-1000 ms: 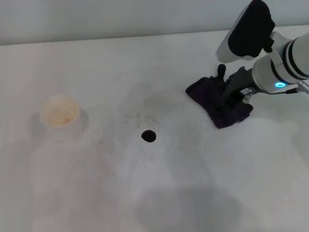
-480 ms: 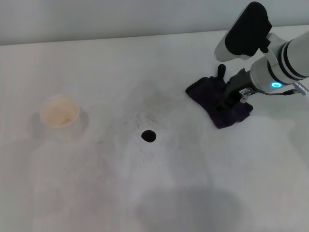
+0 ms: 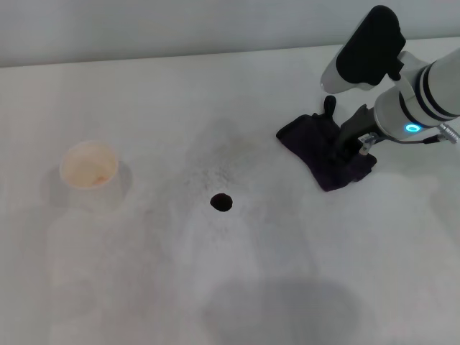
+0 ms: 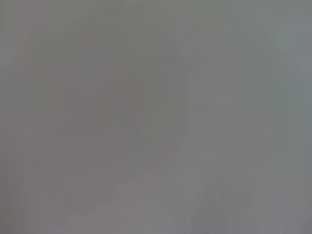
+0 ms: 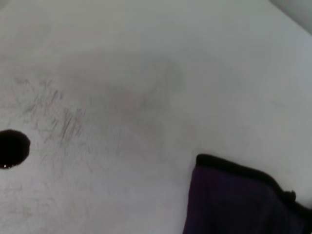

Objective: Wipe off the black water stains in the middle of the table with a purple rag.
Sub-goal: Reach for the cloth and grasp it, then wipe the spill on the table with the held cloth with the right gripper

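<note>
White table (image 3: 144, 287): right gripper (image 3: 343, 147) angled down onto purple rag (image 3: 316, 147).

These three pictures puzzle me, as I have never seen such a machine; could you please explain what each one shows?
This is a two-armed robot with grippers, filmed by three cameras. The head view looks down from the robot's head onto a white table. On it lie a small black water stain, a dark purple rag and a pale cup. The right gripper is down on the rag; whether it grips the cloth cannot be seen. The right wrist view, taken from that arm, shows a corner of the rag and the stain farther off. The left wrist view shows only blank grey, and the left arm appears nowhere.
</note>
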### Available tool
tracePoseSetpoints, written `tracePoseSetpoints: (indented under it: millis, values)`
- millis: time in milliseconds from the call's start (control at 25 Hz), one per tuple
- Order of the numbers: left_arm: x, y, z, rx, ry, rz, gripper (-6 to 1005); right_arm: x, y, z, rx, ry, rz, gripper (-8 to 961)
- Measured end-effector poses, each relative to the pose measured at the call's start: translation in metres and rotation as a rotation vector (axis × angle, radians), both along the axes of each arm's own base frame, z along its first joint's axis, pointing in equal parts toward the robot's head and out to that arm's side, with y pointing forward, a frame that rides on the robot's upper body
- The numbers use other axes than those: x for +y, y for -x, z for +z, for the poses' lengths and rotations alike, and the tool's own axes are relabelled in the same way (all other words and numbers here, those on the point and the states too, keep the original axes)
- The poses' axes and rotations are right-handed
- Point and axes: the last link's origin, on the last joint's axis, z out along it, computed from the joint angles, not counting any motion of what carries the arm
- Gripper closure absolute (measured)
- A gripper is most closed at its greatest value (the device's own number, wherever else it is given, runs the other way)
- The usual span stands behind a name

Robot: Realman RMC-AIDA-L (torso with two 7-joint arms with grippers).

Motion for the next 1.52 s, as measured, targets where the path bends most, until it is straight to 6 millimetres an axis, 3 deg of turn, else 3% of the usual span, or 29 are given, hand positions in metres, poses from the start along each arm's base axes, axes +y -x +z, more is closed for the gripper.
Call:
tracePoseSetpoints:
  millis: [200,600,1160,1520]
  values:
    - [0.001,-0.001,0.000,0.000,0.000,-0.002,124,0.000,-0.002,-0.003,-0.005,0.017,-0.014,642]
    - [0.002,-0.001,0.000,0.000,0.000,-0.006,124,0.002,-0.003,-0.006,-0.005,0.023,-0.031,636]
    - [0.003,-0.002,0.000,0.000,0.000,-0.009,123,0.007,-0.012,0.004,0.027,-0.023,-0.077,886]
    - [0.005,-0.003,-0.001,-0.001,0.005,-0.010,123,0.006,-0.007,0.003,0.055,-0.010,-0.065,887]
